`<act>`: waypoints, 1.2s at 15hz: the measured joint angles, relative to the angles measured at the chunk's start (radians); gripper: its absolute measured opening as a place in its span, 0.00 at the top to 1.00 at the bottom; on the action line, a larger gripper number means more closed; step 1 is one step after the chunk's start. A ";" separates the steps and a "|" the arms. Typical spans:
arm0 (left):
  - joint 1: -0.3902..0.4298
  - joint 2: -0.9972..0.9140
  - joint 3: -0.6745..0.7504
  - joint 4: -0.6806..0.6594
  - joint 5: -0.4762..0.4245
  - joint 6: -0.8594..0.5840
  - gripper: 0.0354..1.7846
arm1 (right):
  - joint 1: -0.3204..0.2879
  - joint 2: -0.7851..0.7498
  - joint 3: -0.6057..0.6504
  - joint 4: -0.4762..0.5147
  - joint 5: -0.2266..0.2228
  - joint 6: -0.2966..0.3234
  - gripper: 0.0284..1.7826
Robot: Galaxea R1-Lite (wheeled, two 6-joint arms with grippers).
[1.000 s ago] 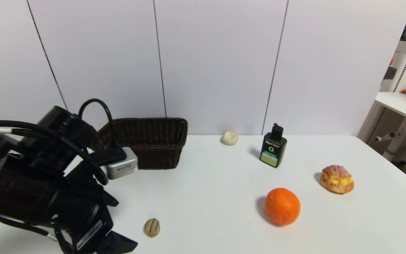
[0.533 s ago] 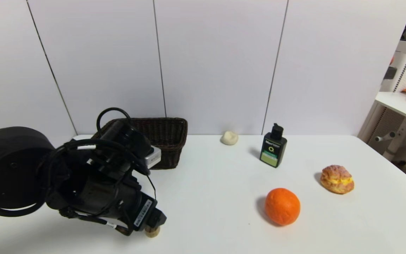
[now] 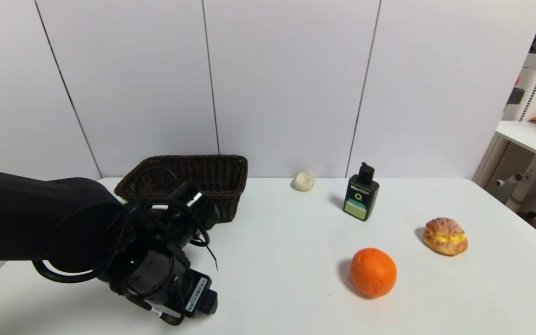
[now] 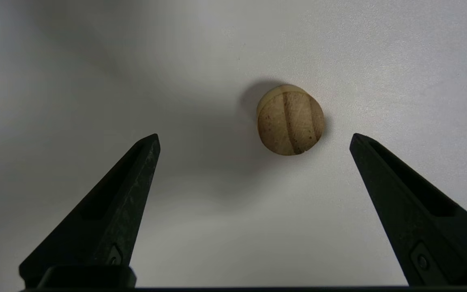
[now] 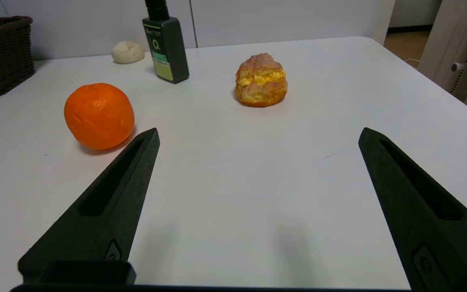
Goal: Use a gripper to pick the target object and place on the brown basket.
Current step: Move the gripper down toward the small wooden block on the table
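Left gripper (image 4: 253, 136) poised above the small tan-brown grooved nut-like lump (image 4: 290, 119), jaws spread wide.

Jaws pointed straight down at the white counter (image 3: 296, 260), and the lump lay on it between the two black tips, nearer one of them and touching neither, presumably so a descent would bracket it before closing. In the head view the black arm hid the lump. The dark brown woven wicker basket (image 3: 212, 179) waited just behind the arm, a short carry away. Right gripper (image 5: 258, 136) hung idle with jaws spread over bare counter, near the orange (image 5: 99, 115) and the golden cream puff (image 5: 261, 80).
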 joint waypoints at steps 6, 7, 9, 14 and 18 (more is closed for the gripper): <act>-0.004 0.051 -0.045 0.001 -0.011 0.009 0.06 | 0.000 0.000 0.000 0.000 0.000 0.000 0.05; -0.010 0.056 -0.047 0.001 -0.022 0.008 0.06 | 0.000 0.000 0.000 0.000 0.000 0.000 0.05; -0.015 0.065 -0.048 0.003 -0.039 0.008 0.06 | 0.000 0.000 0.000 0.000 0.000 0.000 0.05; -0.016 0.078 -0.049 0.006 -0.047 0.013 0.37 | 0.000 0.000 0.000 0.000 0.000 0.000 0.05; -0.015 0.082 -0.050 0.006 -0.046 0.014 0.62 | 0.000 0.000 0.000 0.000 0.000 0.000 0.05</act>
